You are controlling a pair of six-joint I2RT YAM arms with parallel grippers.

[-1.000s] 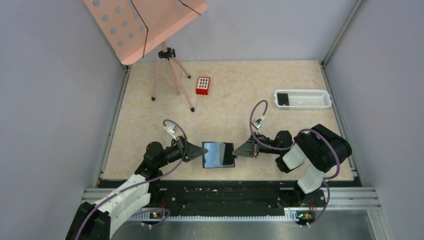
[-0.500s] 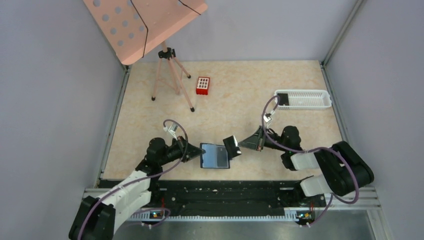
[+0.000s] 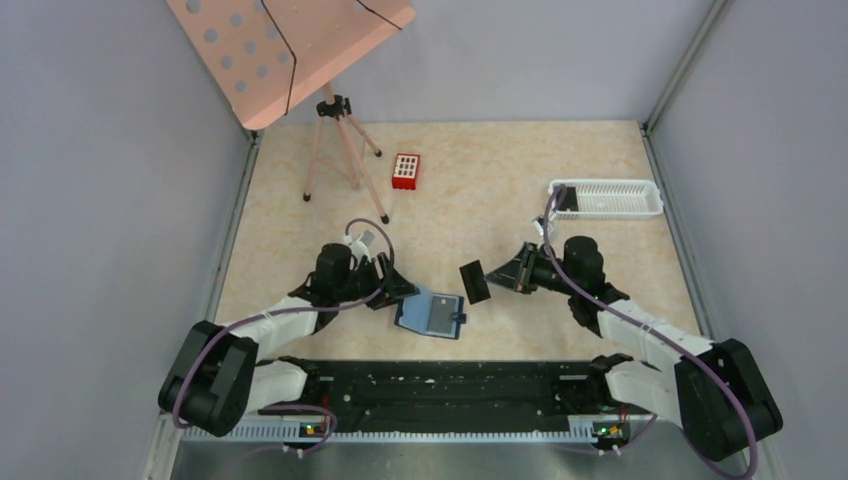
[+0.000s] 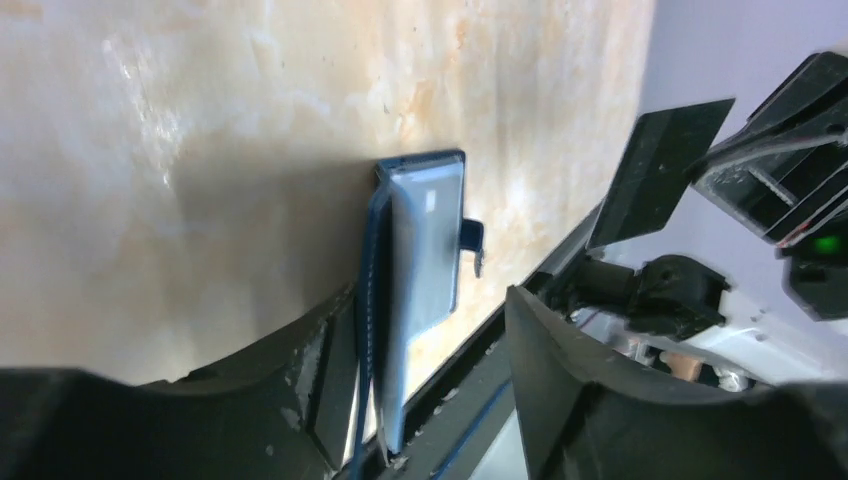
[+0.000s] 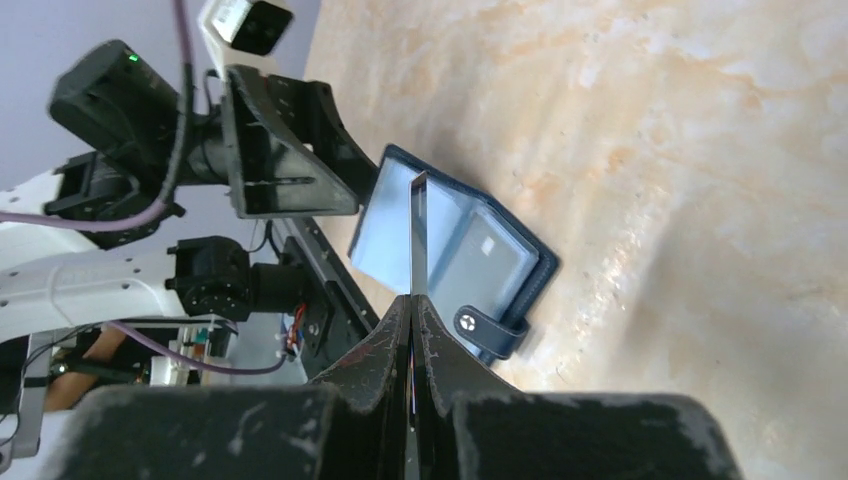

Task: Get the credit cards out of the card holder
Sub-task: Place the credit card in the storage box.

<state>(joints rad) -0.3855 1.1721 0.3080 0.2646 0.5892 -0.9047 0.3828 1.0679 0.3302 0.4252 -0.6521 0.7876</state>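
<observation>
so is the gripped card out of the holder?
Out: the credit card, pinched in the right tool, is clear of the open card holder, gap visible from above.

My left arm [image 3: 270, 322] and right arm [image 3: 640, 332] wear white shells over black joints and bulky black base blocks. A purple cable [image 5: 182, 30] loops along each. My left gripper [image 4: 430, 300] and right gripper [image 5: 411, 298] have scuffed, matt black, wedge-shaped fingers. A small green light [image 5: 131, 58] glows on my left wrist.
</observation>
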